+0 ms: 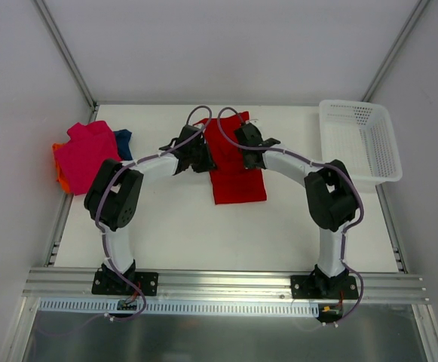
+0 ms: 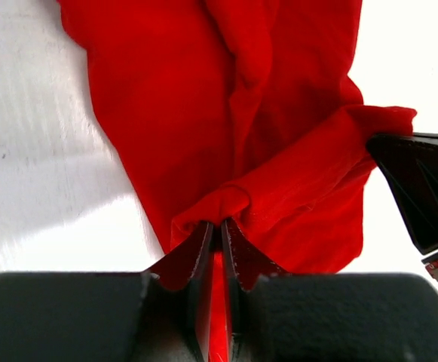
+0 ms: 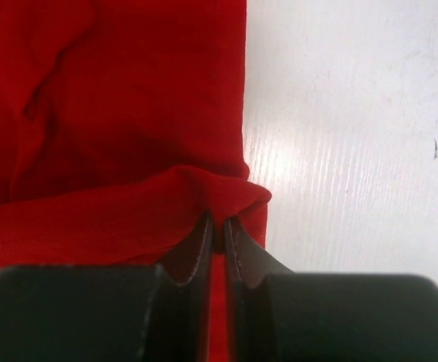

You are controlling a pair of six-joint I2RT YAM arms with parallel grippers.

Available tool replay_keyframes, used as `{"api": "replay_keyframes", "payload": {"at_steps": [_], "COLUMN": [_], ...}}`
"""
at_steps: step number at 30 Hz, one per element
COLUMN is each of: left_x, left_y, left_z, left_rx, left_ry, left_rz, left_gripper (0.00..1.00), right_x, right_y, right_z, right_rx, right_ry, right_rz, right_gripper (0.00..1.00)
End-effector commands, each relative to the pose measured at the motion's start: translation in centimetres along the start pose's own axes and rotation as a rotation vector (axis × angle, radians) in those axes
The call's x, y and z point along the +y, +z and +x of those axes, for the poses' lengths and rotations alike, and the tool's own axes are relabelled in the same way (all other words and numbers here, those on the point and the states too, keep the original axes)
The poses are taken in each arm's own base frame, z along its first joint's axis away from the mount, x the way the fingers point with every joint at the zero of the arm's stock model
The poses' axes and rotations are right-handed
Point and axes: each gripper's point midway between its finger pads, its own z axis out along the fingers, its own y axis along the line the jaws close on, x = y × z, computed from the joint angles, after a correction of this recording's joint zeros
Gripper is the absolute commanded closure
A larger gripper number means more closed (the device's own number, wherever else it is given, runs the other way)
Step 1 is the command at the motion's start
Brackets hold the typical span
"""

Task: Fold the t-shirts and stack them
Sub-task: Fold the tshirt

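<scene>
From the top camera we've got the red t-shirt [image 1: 237,177] lying on the white table [image 1: 203,234], a bit toward 12 o'clock from the middle, its long side running near to far. The left gripper [image 1: 203,151] sits at its 9 o'clock edge and the right gripper [image 1: 245,139] at the 3 o'clock edge, both arms bent in over it. Over at 9 o'clock there's a heap: the pink t-shirt [image 1: 89,154] on top, the orange t-shirt [image 1: 60,175] poking out under its left side and the dark blue t-shirt [image 1: 124,140] peeking out on the right. The white mesh basket [image 1: 384,170] is at 2 o'clock, well apart from all the cloth. On the left wrist camera we see the jaws clamped tight on a bunched fold of the red cloth at 6 o'clock. The rest of the shirt spreads wrinkled up to 12, and the other gripper's black tip comes in at 3 o'clock, right at the end of the same folded band. Right wrist camera, same story: jaws pinched on a rolled edge of red at 6 o'clock, red filling 9 to 12, bare table from 12 to 3.
</scene>
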Motion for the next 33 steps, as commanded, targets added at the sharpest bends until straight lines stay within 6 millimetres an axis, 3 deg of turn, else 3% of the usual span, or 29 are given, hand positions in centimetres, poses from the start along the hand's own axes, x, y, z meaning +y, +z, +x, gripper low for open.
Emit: {"api": "replay_keyframes", "payload": {"at_steps": [1,3,4,5,7,12,13,15,17,18,19,20,22,23,26,28,33], "left_x": [-0.8,-0.7,-0.6,-0.6,-1.0,-3.9,-4.6,-5.9,-6.7,-7.2,-6.7,-6.7,-6.1,-6.1,-6.5,-7.3,-8.0], "left_y": [0.5,1.0,1.1,1.0,0.3,-2.9,-4.0,-5.5,-6.9,-7.8,-7.5,-7.4,-6.9,-6.7,-6.1,-5.7,-4.1], "left_z": [-1.3,-1.3,-1.4,-1.7,-3.2,-8.1,-9.2,-10.1,-9.3,-9.0,-7.3,-6.2,-3.6,-2.5,1.1,3.4,6.9], "left_rx": [0.003,0.012,0.008,-0.005,-0.057,-0.159,-0.192,-0.219,-0.204,-0.202,-0.156,-0.131,-0.072,-0.051,0.006,0.044,0.113], "left_ry": [0.023,0.018,0.017,0.017,0.03,0.105,0.118,0.125,0.113,0.107,0.077,0.063,0.045,0.047,0.062,0.064,0.071], "left_rz": [0.041,0.039,0.035,0.029,0.017,0.01,0.014,0.038,0.084,0.106,0.111,0.116,0.114,0.117,0.132,0.157,0.17], "left_gripper": [0.92,0.7,0.61,0.49,0.45,0.41,0.41,0.41,0.48,0.84,1.0,1.0,1.0,1.0,1.0,1.0,1.0], "right_x": [-0.5,-0.7,-0.9,-1.0,-1.6,-3.1,-3.4,-3.9,-4.1,-3.8,-3.6,-3.1,-2.4,-1.6,-0.4,0.3,1.9], "right_y": [-0.3,-0.3,-0.3,-0.4,-0.7,-2.7,-3.6,-5.6,-7.3,-7.8,-7.5,-7.6,-7.8,-7.2,-6.4,-5.8,-4.9], "right_z": [-2.4,-2.8,-2.9,-3.1,-4.2,-8.5,-10.1,-11.2,-11.3,-10.9,-9.4,-8.6,-7.2,-5.4,-2.9,-2.0,-0.4], "right_rx": [-0.045,-0.053,-0.057,-0.061,-0.085,-0.176,-0.208,-0.233,-0.243,-0.241,-0.206,-0.186,-0.158,-0.114,-0.069,-0.045,0.008], "right_ry": [-0.019,-0.015,-0.014,-0.013,-0.016,-0.011,-0.008,-0.007,0.012,0.017,0.027,0.028,0.037,0.041,0.043,0.076,0.105], "right_rz": [0.004,0.01,0.016,0.022,0.046,0.082,0.082,0.073,0.034,0.011,-0.002,-0.042,-0.094,-0.139,-0.207,-0.23,-0.296], "right_gripper": [0.96,0.88,0.64,0.51,0.4,0.36,0.36,0.38,0.43,0.75,0.9,1.0,1.0,1.0,1.0,1.0,1.0]}}
